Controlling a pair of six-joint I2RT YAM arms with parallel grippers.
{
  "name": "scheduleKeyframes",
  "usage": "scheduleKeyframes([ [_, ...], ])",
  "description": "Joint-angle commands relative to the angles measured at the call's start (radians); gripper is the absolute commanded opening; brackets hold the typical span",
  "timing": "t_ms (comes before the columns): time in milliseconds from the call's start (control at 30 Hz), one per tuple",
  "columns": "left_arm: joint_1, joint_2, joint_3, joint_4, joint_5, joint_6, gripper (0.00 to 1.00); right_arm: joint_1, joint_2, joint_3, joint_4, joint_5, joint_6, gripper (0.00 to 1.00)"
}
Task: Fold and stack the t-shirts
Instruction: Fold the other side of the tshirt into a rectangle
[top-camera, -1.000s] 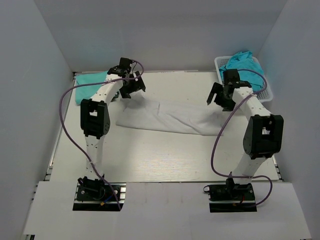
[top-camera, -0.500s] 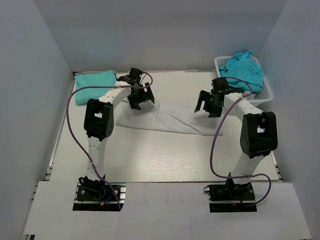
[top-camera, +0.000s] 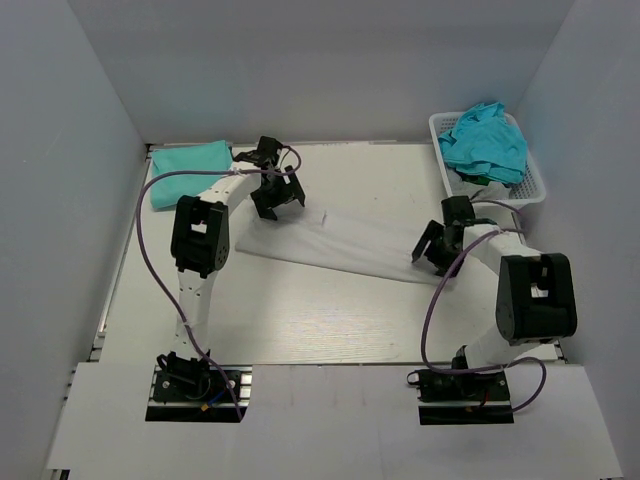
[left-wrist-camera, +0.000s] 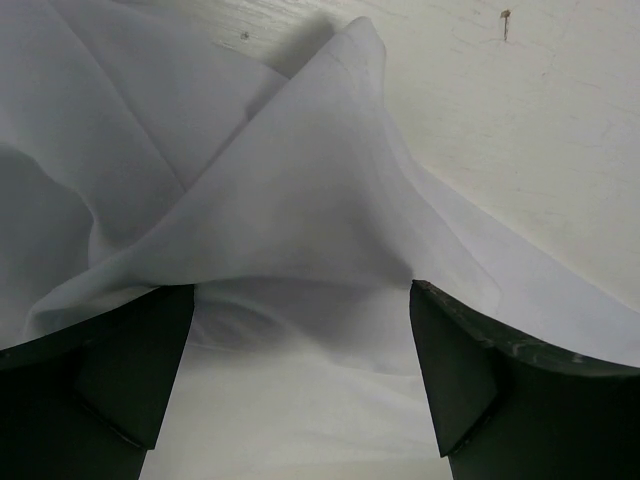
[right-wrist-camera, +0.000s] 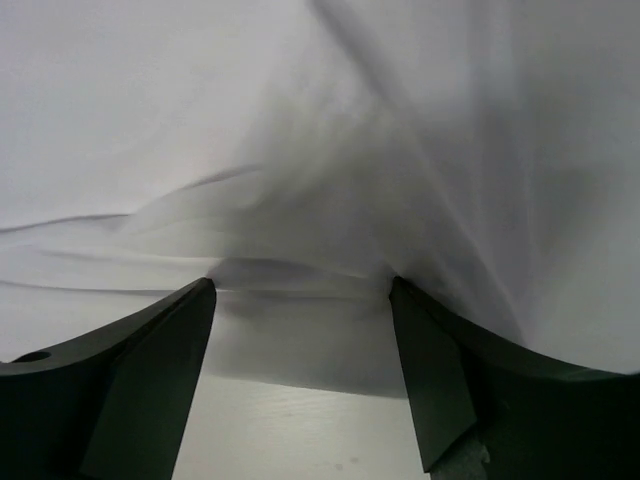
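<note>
— Getting far with the stack?

— Barely starting, judging by the layout. Counting just one teal t-shirt (top-camera: 190, 160) as done, sitting folded at the far left corner of the table (top-camera: 300, 320) and probably serving as the base of the stack.

— Working on which one at present?

— Dealing with the white t-shirt (top-camera: 340, 245), lying long and narrow across the middle of the table, slanting from far left to near right. Looking folded lengthwise only, not yet folded short, and lying with its far left end close to the teal one.

— Gripping it?

— Not clamping anywhere. Finding the left gripper (top-camera: 278, 195) poised at its left end with jaws wide apart, straddling a raised peak of cloth. Finding the right gripper (top-camera: 435, 245) down low at its right end, likewise with jaws apart around a bunched ridge of white fabric.

— Waiting on anything else?

— Seeing more teal t-shirts (top-camera: 485, 140) lying crumpled in the white lattice basket (top-camera: 535, 185) at the far right, with no telling how many. Judging most of the job as lying ahead: finishing the white one, stacking it, then emptying that basket.
</note>
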Motion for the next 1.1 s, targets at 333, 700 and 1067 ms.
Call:
scheduleKeyframes([
  [333, 0.021, 0.042, -0.038, -0.025, -0.039, 0.004, 1.0, -0.101, -0.209, -0.074, -0.387, 0.353, 0.056, 0.86],
  [700, 0.021, 0.033, -0.047, 0.004, 0.006, 0.024, 1.0, -0.077, -0.279, 0.015, -0.129, -0.12, -0.199, 0.9],
  [1067, 0.021, 0.042, -0.038, 0.004, 0.015, 0.024, 1.0, -0.008, -0.154, 0.079, -0.099, 0.231, -0.248, 0.89],
])
